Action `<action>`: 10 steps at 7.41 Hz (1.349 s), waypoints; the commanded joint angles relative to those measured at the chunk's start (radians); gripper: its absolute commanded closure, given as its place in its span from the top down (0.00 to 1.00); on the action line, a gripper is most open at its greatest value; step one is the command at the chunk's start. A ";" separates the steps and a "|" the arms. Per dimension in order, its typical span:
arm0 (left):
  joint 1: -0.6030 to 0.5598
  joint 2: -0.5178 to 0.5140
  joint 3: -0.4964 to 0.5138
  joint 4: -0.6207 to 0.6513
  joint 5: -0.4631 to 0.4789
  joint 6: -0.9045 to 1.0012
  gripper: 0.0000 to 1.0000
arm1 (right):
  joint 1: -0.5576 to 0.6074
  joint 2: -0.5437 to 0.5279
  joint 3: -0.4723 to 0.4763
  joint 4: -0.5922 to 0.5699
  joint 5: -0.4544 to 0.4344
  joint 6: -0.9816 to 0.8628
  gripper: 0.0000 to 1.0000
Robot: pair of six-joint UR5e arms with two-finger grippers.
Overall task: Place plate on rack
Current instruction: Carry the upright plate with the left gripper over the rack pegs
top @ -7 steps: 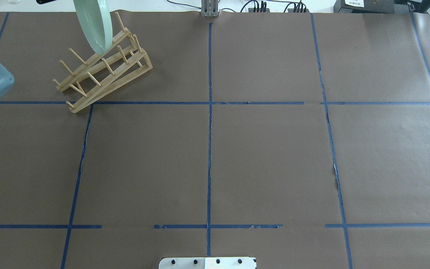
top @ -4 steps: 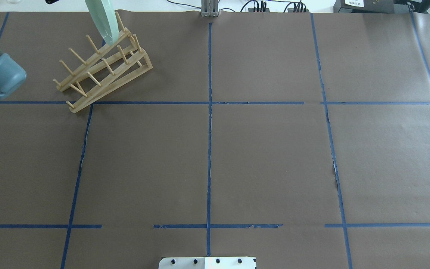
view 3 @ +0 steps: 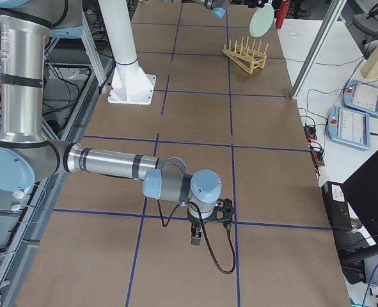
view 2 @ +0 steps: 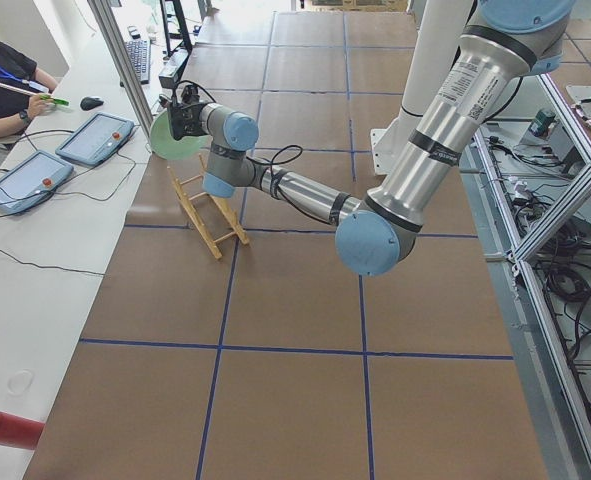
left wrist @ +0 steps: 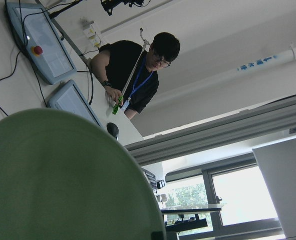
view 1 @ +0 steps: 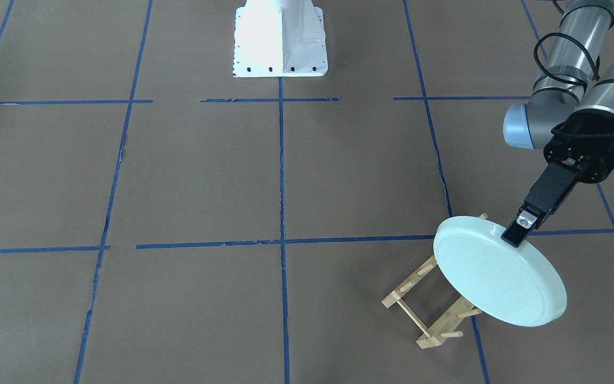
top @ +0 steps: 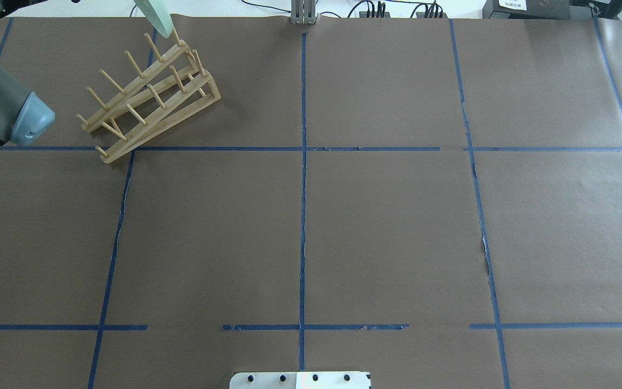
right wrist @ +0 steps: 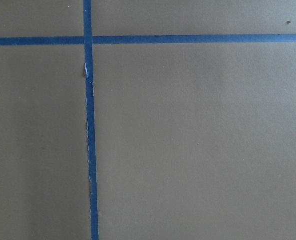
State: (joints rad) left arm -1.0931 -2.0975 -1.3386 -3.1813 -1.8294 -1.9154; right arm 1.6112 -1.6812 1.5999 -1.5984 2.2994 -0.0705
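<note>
- Left gripper (view 1: 517, 234): fingers closed on the upper rim of the plate (view 1: 499, 274), one on each face.
- Plate hanging tilted below the fingers, underside toward the operators' side, lower edge close over the pegs beneath; contact not discernible.
- Rack (view 1: 444, 321) directly under the grip, its end below the plate hidden in the front view, upright pegs between plate and rails.
- Table (view 1: 339, 176) of brown paper under the rack, crossed by blue tape lines (view 1: 280, 176).
- Beyond the table edge: two teach pendants (view 2: 100, 138) and an operator (left wrist: 132, 70).
- Far across the table: right gripper (view 3: 196, 238) low over the paper; fingers apart or together, cannot tell.
</note>
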 commanded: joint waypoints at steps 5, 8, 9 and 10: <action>0.036 -0.051 0.104 -0.012 0.009 0.049 0.00 | 0.000 0.000 0.000 0.000 0.000 0.000 1.00; 0.058 -0.052 0.127 -0.012 0.010 0.065 0.00 | 0.001 0.000 0.000 0.000 0.000 0.001 1.00; 0.064 -0.052 0.128 -0.012 0.010 0.065 0.00 | 0.000 0.000 0.000 0.000 0.000 0.001 1.00; 0.068 -0.050 0.130 -0.012 0.010 0.067 0.00 | 0.000 0.000 0.000 0.000 0.000 0.000 1.00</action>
State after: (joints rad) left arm -1.0315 -2.1487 -1.2123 -3.1937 -1.8194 -1.8512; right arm 1.6113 -1.6812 1.5999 -1.5984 2.2994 -0.0694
